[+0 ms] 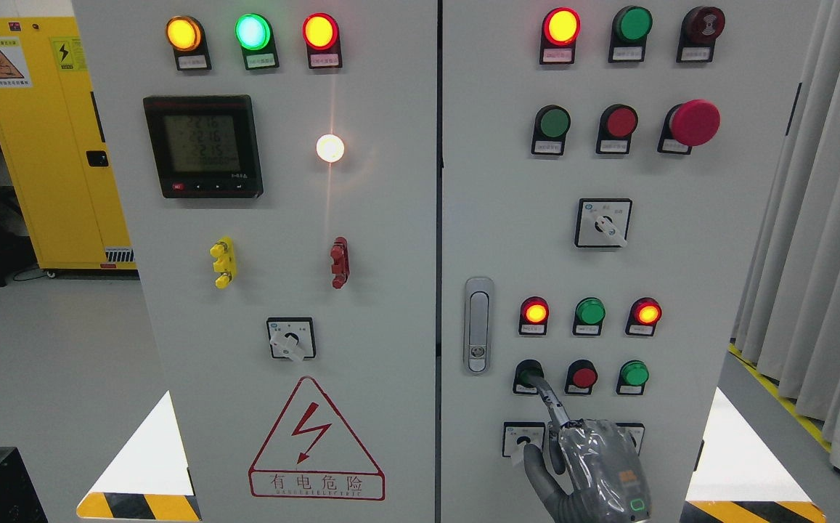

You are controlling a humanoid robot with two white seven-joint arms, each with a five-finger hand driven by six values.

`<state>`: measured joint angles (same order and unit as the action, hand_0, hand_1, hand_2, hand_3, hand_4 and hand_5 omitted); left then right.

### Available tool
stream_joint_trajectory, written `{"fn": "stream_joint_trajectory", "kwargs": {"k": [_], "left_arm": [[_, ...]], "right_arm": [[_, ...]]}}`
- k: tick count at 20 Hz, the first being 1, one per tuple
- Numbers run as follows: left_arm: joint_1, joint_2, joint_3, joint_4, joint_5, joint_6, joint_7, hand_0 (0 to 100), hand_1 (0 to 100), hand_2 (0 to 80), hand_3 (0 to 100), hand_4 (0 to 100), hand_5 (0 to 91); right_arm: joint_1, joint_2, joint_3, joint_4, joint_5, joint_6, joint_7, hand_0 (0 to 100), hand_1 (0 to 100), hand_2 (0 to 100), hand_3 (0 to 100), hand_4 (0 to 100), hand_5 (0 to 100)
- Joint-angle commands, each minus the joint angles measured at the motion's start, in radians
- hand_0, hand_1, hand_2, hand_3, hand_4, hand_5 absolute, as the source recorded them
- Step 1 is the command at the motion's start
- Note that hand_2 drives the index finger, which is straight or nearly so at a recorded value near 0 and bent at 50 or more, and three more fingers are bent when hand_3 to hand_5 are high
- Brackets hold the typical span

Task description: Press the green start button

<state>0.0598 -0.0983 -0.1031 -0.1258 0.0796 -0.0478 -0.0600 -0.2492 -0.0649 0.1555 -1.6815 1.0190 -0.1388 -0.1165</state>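
Observation:
The green start button (528, 373) is the left one in a row of three low on the right cabinet door (717, 240). My right hand (594, 468), in a grey glove, comes up from the bottom edge. Its index finger (552, 405) is stretched out, the tip resting on the button's face and covering part of it. The other fingers are curled in and the thumb stands out from the palm; the hand holds nothing. My left arm does not show.
A red button (583, 377) and another green button (634, 373) sit right of the pressed one. Two lit red lamps and a green lamp (590, 311) are above. A door handle (478, 325) lies to the left, and a rotary switch (522, 439) sits beside my thumb.

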Motion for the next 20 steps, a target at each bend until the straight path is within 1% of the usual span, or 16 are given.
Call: {"fn": "stream_joint_trajectory", "kwargs": {"k": [1,7,10,20], "left_arm": [[0.0,0.0,0.0,0.0,0.0,0.0,0.0,12,56,0.0,0,0,0.0],[0.0,0.0,-0.001,0.0,0.0,0.0,0.0,12,56,0.0,0,0,0.0],[0.0,0.0,-0.001,0.0,0.0,0.0,0.0,12,56,0.0,0,0,0.0],[0.0,-0.001,0.0,0.0,0.0,0.0,0.0,12,56,0.0,0,0,0.0]], "right_arm": [[-0.001,0.0,-0.004,0.016,0.0,0.001,-0.002,69,90,0,99,100,100],[0.007,0.0,-0.002,-0.01,0.0,-0.001,-0.009,69,90,0,99,100,100],[0.011,0.002,-0.001,-0.032,0.0,-0.004,-0.029,69,90,0,99,100,100],[0.044,0.005,0.013,-0.096,0.0,-0.01,-0.043,69,90,0,99,100,100]]}}
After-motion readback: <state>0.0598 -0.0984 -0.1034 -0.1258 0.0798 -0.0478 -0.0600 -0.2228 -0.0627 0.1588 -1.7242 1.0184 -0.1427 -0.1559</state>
